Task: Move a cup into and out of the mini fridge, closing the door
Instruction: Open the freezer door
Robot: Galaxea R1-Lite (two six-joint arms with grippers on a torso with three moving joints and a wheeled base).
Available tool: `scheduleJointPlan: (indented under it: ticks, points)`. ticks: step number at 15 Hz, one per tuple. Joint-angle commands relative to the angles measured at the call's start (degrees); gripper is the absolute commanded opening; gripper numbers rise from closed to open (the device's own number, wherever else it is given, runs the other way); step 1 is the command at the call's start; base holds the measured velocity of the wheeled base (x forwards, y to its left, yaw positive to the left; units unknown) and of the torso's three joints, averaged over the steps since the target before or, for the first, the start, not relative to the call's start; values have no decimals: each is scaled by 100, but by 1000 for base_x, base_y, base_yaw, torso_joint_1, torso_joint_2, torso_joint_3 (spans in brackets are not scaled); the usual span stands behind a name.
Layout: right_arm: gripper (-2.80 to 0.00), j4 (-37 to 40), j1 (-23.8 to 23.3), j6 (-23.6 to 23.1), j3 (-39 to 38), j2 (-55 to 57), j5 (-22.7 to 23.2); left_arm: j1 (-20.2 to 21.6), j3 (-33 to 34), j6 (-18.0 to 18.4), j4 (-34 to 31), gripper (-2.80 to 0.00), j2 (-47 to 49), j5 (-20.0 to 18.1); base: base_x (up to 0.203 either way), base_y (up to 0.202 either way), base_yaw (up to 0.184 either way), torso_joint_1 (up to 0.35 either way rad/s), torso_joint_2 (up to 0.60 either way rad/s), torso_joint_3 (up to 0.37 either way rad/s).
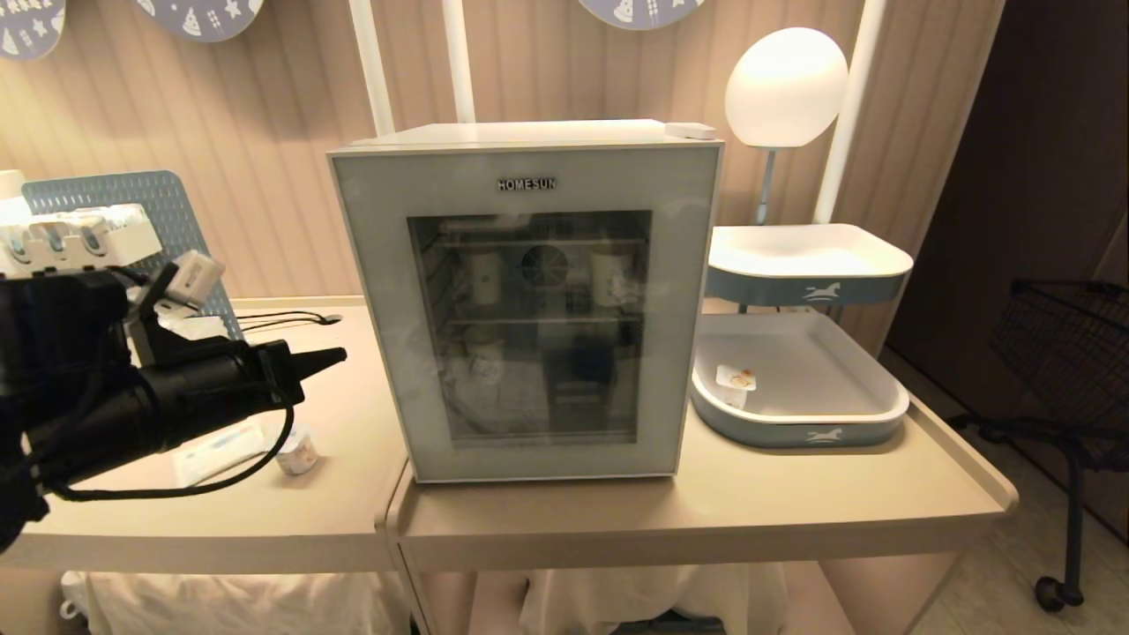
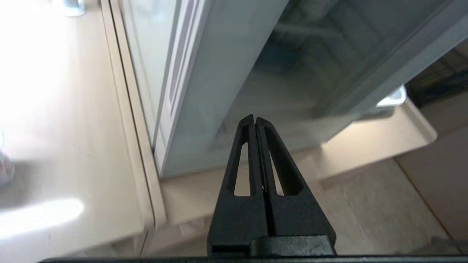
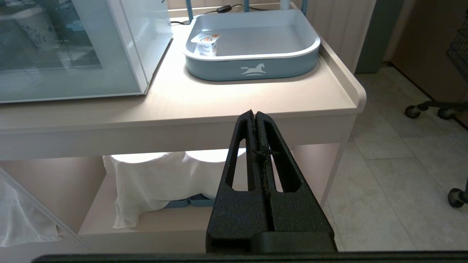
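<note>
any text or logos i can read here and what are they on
"HOMESUN" on the top of the door of the mini fridge.
No words, only a white horse logo, on the front of the lower tray and of the upper tray.
Print on the small cup with the orange-marked lid: too small to read.
Pattern on the cup by the left gripper: too blurred to read.

I see two beige tabletops (image 1: 776, 503): white glass-door mini fridge (image 1: 529, 300) and blue-grey tray (image 1: 798, 414) right, squat patterned cup (image 1: 296, 451) left.
</note>
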State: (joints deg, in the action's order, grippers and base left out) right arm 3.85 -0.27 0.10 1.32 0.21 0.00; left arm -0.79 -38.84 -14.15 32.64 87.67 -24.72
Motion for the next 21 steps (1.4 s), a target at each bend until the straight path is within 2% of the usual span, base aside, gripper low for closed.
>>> scheduleJointPlan:
  ticks: [1,3,4,7,11,12,15,18,20,21]
  points:
    - [-280,1,0,-1,0,6,0,0,334,173,21,-280,49,-22,0,0,0,0,0,0]
    - [-280,-2,0,-1,0,-12,0,-1,808,580,67,-280,52,-11,0,0,0,0,0,0]
    - [-280,-7,0,-1,0,-12,0,0,978,647,241,-280,57,-11,0,0,0,0,0,0]
    - [-280,-7,0,-1,0,-12,0,-46,1436,742,1020,-280,180,-48,0,0,0,0,0,0]
    - [-280,-7,0,-1,-1,-12,0,-166,1642,810,1835,-280,610,-105,0,0,0,0,0,0]
    - [-280,-7,0,-1,0,-12,0,-87,1656,956,1898,-280,657,-120,0,0,0,0,0,0]
    - [-280,-7,0,-1,0,-12,0,87,1624,1386,1919,-280,1004,-482,0,0,0,0,0,0]
    - [-280,-7,0,-1,0,-12,0,243,1727,1826,1932,-280,1316,-564,0,0,0,0,0,0]
    - [-280,-7,0,-1,-9,-12,0,496,1726,1856,1933,-280,1280,-673,0,0,0,0,0,0]
    - [-280,-7,0,-1,-4,-12,0,556,1708,1859,1931,-280,1211,-922,0,0,0,0,0,0]
